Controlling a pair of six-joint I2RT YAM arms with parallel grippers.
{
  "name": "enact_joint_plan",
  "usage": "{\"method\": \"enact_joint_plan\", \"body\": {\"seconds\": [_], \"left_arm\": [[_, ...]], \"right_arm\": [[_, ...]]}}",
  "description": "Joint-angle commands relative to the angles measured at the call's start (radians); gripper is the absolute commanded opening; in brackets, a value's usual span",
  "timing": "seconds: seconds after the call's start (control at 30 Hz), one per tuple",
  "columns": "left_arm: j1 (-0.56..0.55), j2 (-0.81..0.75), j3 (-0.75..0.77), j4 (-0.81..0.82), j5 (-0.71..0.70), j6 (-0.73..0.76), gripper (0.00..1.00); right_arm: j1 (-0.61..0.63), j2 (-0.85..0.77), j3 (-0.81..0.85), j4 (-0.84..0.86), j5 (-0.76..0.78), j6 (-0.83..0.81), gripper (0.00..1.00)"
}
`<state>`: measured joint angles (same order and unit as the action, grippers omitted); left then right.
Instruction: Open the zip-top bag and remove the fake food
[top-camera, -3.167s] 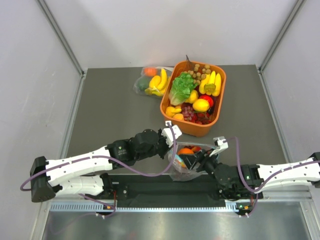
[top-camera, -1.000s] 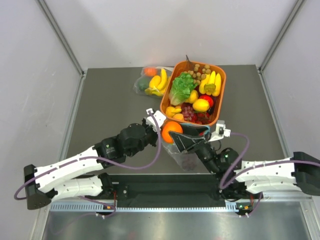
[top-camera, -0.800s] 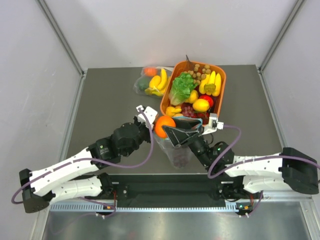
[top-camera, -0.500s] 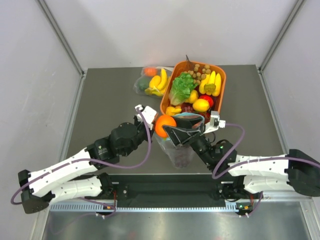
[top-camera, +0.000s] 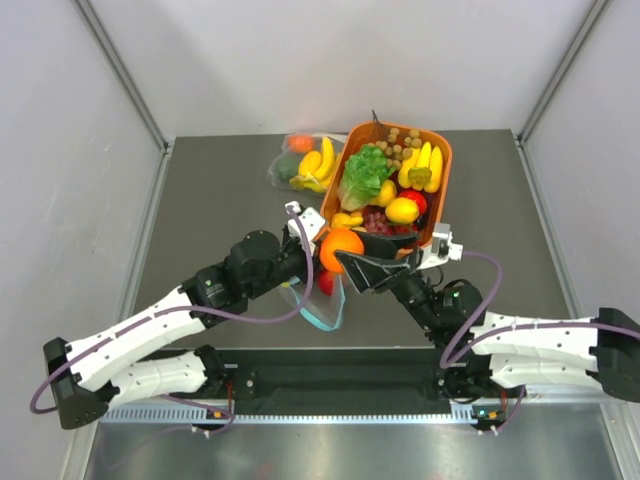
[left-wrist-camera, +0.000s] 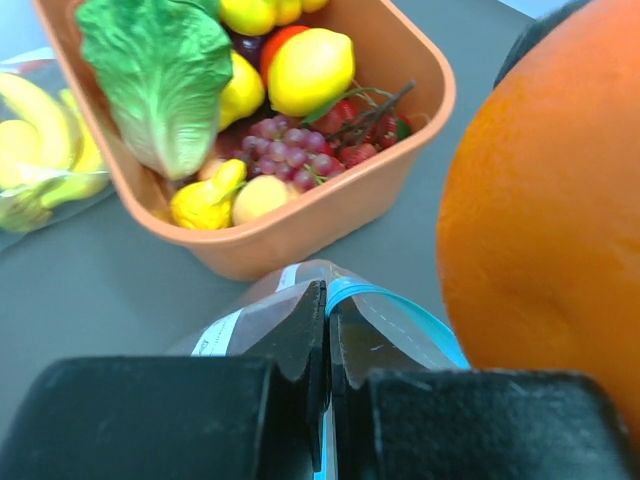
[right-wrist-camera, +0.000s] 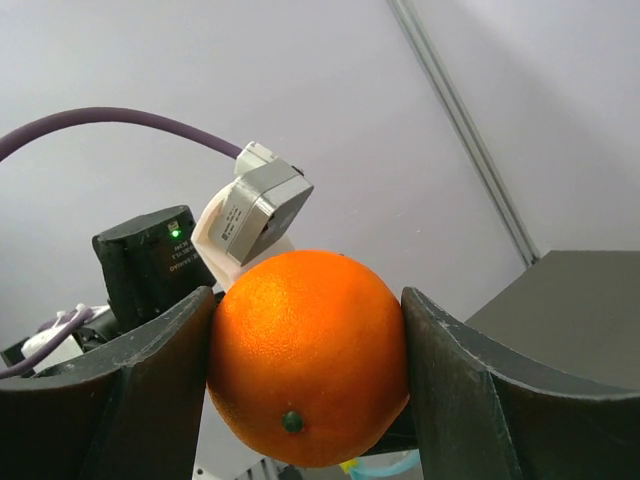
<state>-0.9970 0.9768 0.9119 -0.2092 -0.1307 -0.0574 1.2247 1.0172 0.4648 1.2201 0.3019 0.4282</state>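
Right wrist — right claw (right-wrist-camera: 307, 335) clamped around the orange (right-wrist-camera: 305, 390); left claw (left-wrist-camera: 327, 335) pinched tight on zip-top bag (left-wrist-camera: 395, 318).

One zip-top bag (top-camera: 312, 303), one banana bag (top-camera: 300, 166), one basket (top-camera: 446, 172), one held orange (top-camera: 341, 250).

Robot lab cell: plain white walls (top-camera: 330, 60), metal frame rails (top-camera: 120, 70), grey counter (top-camera: 220, 200), left arm (top-camera: 130, 340) and right arm (top-camera: 530, 335) bolted on
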Motion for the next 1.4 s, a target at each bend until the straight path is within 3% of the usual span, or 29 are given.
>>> {"method": "enact_joint_plan", "body": {"seconds": [0.0, 0.3, 0.53, 0.73, 0.9, 1.0, 1.37], "left_arm": [[-0.002, 0.132, -0.028, -0.102, 0.112, 0.027, 0.00], [0.001, 0.148, -0.011, -0.131, 0.075, 0.024, 0.00], [0.008, 0.115, -0.013, -0.130, 0.049, 0.024, 0.00], [0.011, 0.109, -0.013, -0.131, 0.020, 0.022, 0.00], [0.012, 0.094, -0.013, -0.134, -0.020, 0.024, 0.00], [0.014, 0.082, -0.016, -0.134, -0.046, 0.024, 0.00], [0.018, 0.094, -0.016, -0.134, -0.021, 0.024, 0.00]], "right_arm": [[0.062, -0.061, 0.083, 0.050, -0.394, 0.074, 0.19], [0.039, -0.386, 0.106, -0.465, -0.112, -0.146, 0.17], [-0.031, -0.424, 0.244, -0.800, 0.103, -0.299, 0.16], [-0.209, -0.322, 0.380, -1.005, 0.120, -0.318, 0.15], [-0.449, -0.160, 0.448, -1.081, -0.076, -0.237, 0.14], [-0.517, -0.047, 0.471, -1.085, -0.148, -0.215, 0.13], [-0.567, 0.245, 0.468, -1.044, -0.122, -0.235, 0.13]]}}
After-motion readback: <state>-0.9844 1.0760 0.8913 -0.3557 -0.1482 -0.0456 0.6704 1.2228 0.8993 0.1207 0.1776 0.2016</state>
